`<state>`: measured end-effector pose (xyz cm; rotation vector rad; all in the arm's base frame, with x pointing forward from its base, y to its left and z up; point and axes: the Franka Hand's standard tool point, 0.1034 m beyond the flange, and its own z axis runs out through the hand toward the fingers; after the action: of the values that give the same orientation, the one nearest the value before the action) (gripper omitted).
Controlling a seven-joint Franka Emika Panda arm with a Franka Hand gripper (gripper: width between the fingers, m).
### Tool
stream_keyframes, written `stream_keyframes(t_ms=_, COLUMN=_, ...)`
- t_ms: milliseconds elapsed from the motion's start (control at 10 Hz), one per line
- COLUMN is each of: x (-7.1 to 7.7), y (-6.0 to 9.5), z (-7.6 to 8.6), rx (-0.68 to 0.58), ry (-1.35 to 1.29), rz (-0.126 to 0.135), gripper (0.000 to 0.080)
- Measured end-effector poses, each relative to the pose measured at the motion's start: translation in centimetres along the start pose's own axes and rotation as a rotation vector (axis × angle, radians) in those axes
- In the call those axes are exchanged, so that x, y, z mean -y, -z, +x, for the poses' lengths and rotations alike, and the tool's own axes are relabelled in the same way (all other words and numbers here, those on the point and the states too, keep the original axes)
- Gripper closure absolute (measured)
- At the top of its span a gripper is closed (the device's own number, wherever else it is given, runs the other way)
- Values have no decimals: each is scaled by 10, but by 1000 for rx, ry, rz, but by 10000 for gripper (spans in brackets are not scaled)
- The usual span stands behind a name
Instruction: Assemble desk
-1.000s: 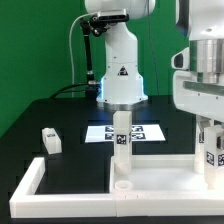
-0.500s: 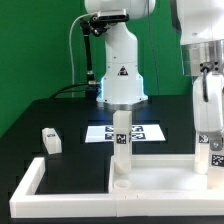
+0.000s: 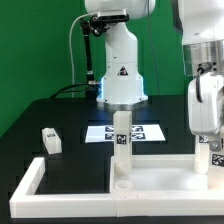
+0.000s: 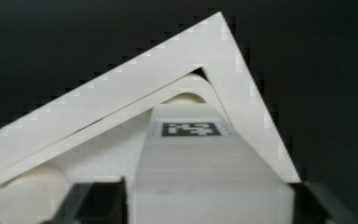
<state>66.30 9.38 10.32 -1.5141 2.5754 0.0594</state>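
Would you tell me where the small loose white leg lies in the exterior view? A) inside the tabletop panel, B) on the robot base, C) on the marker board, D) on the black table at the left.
D: the loose leg lies alone on the black table, left of the marker board.

Arm: turned in place at the exterior view's right; a second ago filled the right edge, now narrower above the leg [image 3: 209, 152].
Gripper [image 3: 204, 118]: unmoved on that leg since half a second ago, white housing now above the tag.
Grip: unchanged in width, jaws straddling the leg [image 4: 197, 160] in wrist view.
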Motion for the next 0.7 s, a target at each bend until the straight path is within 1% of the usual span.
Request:
stream_keyframes(t_ms=100, x=0, y=0, z=0, rx=0, ry=34, rz=0, gripper=284)
stream_keyframes(t_ms=200, x=-4, y=-1, z=0, rx=-23, ry=145, rz=-7, gripper=284)
stream_keyframes(t_ms=300, x=-7, y=-2, z=-2, rx=-50, ry=293, rz=-8, gripper=179)
stream_keyframes(t_ms=400, x=-10, y=-1, z=-5, rx=-75, ry=493, rz=-9, gripper=158)
stream_keyframes(t_ms=700, x=-8, y=-1, z=-2, rx=-78, ry=652, rz=-14, gripper=151)
